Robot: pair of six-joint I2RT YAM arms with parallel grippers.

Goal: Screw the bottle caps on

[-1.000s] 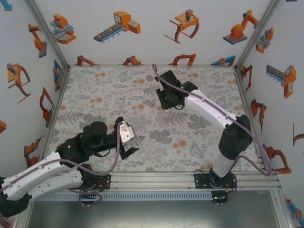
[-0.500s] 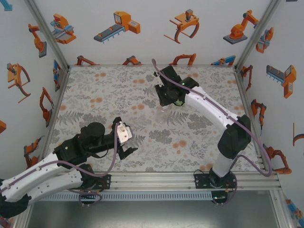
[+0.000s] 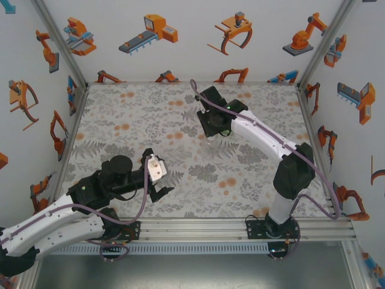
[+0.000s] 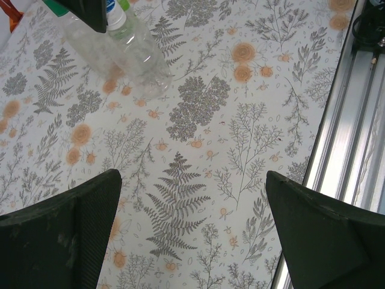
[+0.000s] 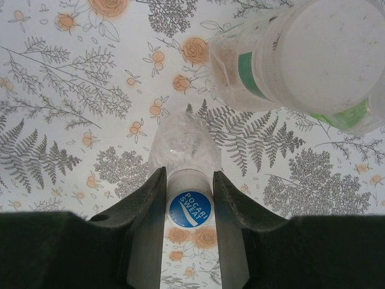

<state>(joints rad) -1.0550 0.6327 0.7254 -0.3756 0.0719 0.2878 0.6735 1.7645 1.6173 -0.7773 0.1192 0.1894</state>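
Right hand (image 5: 187,183) clenched on cap (image 5: 190,209), directly above upright bottle (image 5: 183,144).
Bottle axis vertical, in line with that hand; left hand (image 4: 192,186) released, empty, well apart by near table (image 4: 240,120) edge.

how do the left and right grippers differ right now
The left gripper is open wide and empty; the right gripper is shut on a white cap. The left hangs over bare tablecloth, the right over a clear bottle. Both have black fingers.

Left tool (image 4: 192,180) wide apart (right tool (image 5: 187,176) clamped)
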